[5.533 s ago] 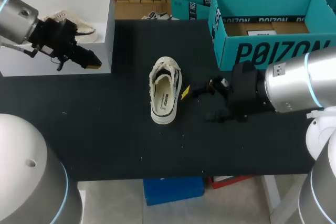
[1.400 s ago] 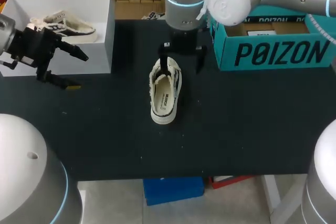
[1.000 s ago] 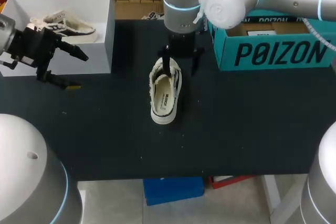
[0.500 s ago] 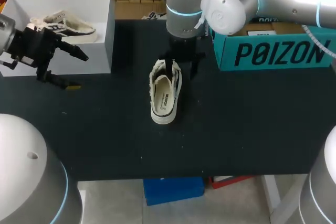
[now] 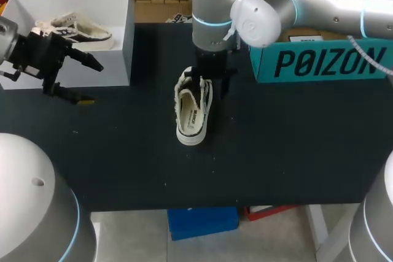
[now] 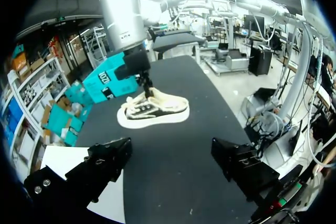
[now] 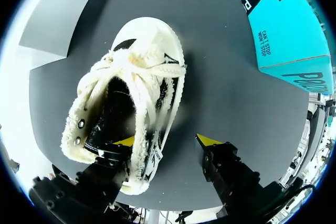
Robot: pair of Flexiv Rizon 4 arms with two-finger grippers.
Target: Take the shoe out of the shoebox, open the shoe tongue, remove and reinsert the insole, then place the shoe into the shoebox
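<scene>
Right now my right end effector (image 7: 167, 140) is part open, one finger inside the shoe (image 5: 193, 107) on the desk (image 5: 295, 145), and I judge it light and soft (fleecy collar), best pinched at the sidewall.

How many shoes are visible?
2: one shoe on the black table at the right gripper, a second shoe inside the white box. Others may hide in the teal box.
</scene>
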